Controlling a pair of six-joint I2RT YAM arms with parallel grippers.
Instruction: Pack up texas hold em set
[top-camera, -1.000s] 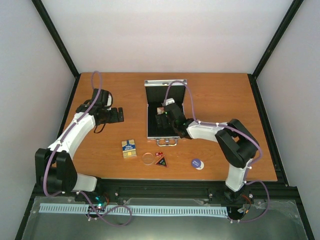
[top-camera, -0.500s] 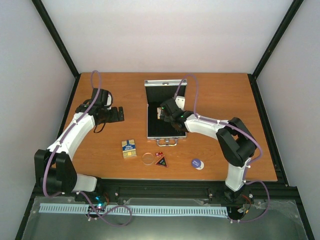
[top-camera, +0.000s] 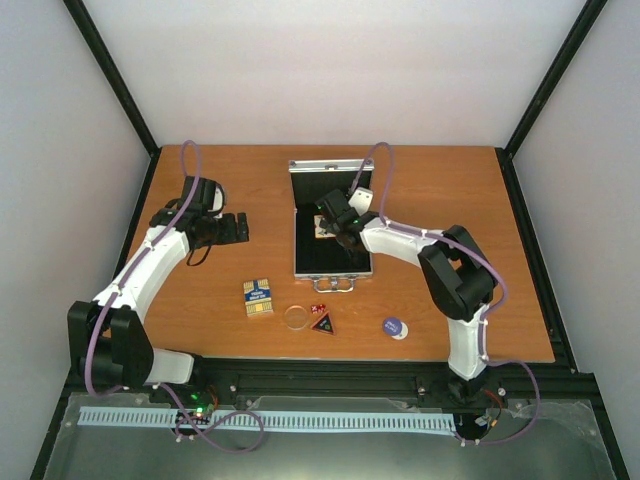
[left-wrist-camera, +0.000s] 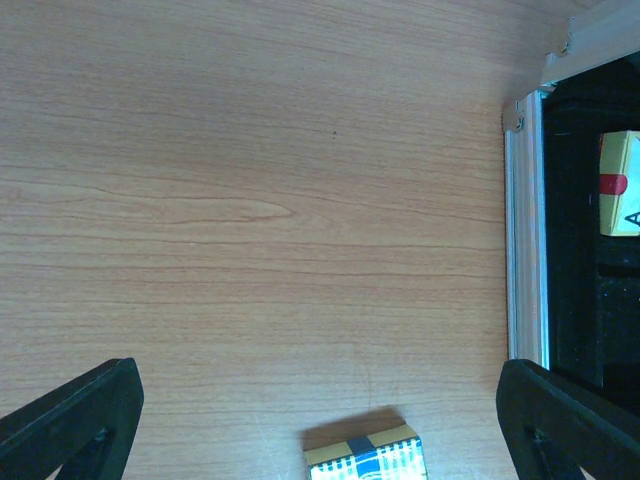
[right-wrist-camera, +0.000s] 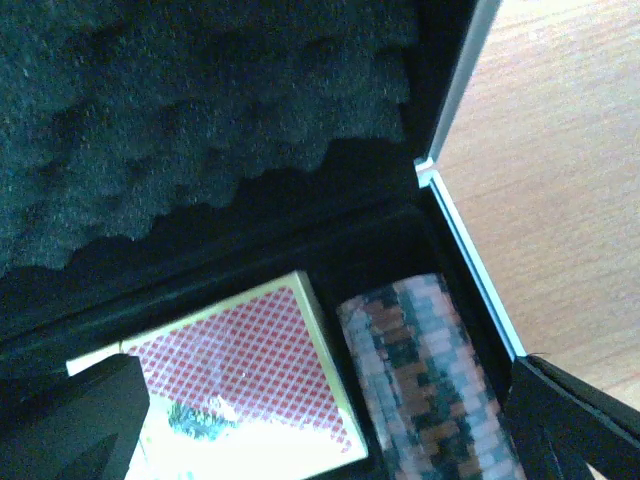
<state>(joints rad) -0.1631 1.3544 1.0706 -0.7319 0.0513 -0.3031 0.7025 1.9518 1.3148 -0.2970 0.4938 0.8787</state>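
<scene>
case (top-camera: 325, 262): open; pink deck (right-wrist-camera: 250, 370) and chip stack (right-wrist-camera: 430, 380) inside
right claw (right-wrist-camera: 320, 425): spread wide over them; empty
left claw (left-wrist-camera: 320, 420): spread wide; empty too

Hardly anything can be read from here. The yellow card box with a red patch (left-wrist-camera: 620, 170), lying in the black-lined silver aluminium case (left-wrist-camera: 525, 250), bears part of a black mark that looks like a capital A, cut off at the edge of the left wrist view. The print on the blue-and-yellow card deck (top-camera: 259, 297) is too small to read.
</scene>
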